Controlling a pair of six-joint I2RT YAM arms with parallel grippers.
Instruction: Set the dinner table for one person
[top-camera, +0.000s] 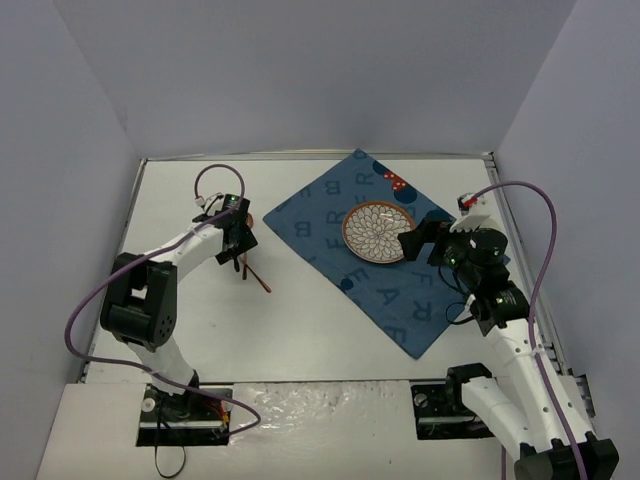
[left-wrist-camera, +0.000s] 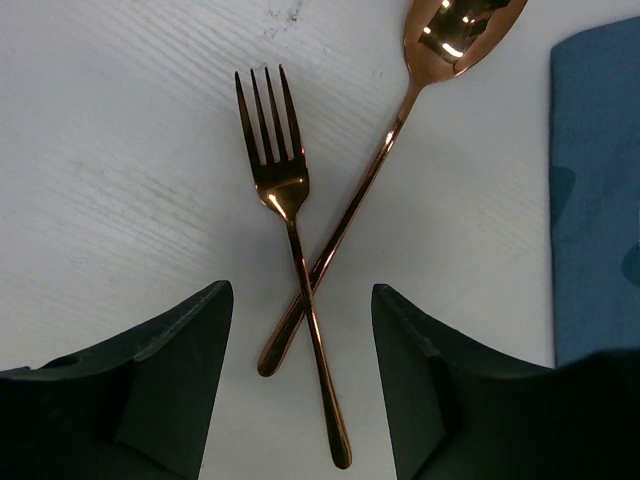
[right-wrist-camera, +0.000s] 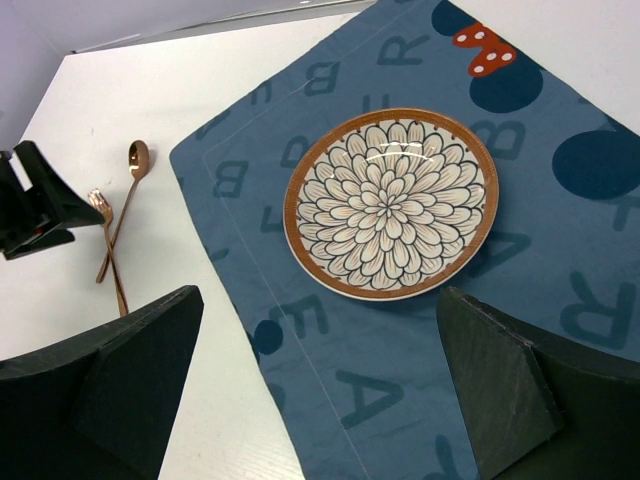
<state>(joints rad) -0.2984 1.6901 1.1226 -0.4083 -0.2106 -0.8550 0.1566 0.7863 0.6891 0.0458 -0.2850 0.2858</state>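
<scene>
On the white dinner table (top-camera: 330, 320), a copper fork (left-wrist-camera: 280, 185) lies with its handle crossed over a copper spoon (left-wrist-camera: 455, 30). My left gripper (left-wrist-camera: 300, 385) hangs tilted above the handle ends. It is open, with the fork handle in the gap and a clear space to each finger. A flower-patterned plate (top-camera: 378, 233) with a brown rim sits on the blue lettered mat (top-camera: 330, 215). My right gripper (top-camera: 410, 243) hovers open over the mat at the plate's near right edge, nothing between its fingers (right-wrist-camera: 110, 380).
White walls close the table in on three sides, and metal strips (top-camera: 128, 240) line its edges. The mat lies turned at an angle, with its left corner close to the cutlery. In the right wrist view the left gripper (right-wrist-camera: 30, 205) stands beside the fork (right-wrist-camera: 99, 201) and spoon (right-wrist-camera: 138, 158).
</scene>
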